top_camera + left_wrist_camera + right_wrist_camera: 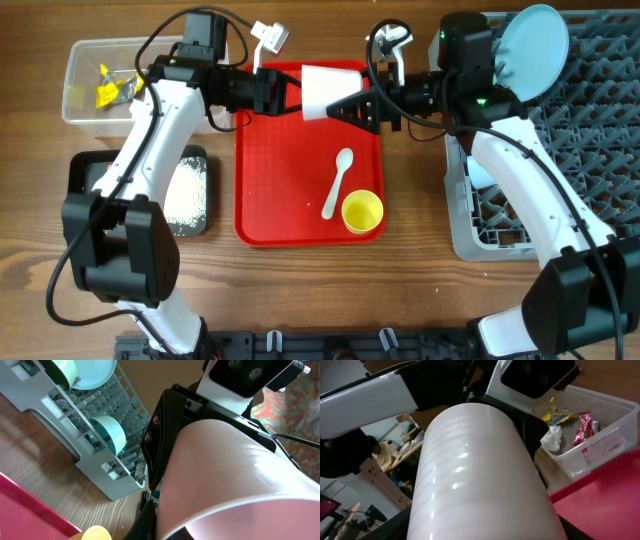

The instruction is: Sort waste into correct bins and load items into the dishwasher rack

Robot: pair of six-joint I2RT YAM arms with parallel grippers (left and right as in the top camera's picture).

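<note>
The pink cup (330, 90) lies on its side in the air above the back of the red tray (262, 205). My left gripper (292, 92) holds its open rim end and my right gripper (348, 103) clamps its sides, both shut on it. The cup fills the left wrist view (225, 475) and the right wrist view (475, 475). A yellow cup (362, 212) and a white spoon (338, 183) lie on the red tray. The grey rack (590, 140) at the right holds the pale blue plate (535, 50) and a pale blue bowl (107, 432).
The clear tub (85, 60) at the back left holds a yellow wrapper (108, 90), a red wrapper (582, 427) and white tissue (551, 439). The black tray (78, 175) at the left holds white rice (185, 190).
</note>
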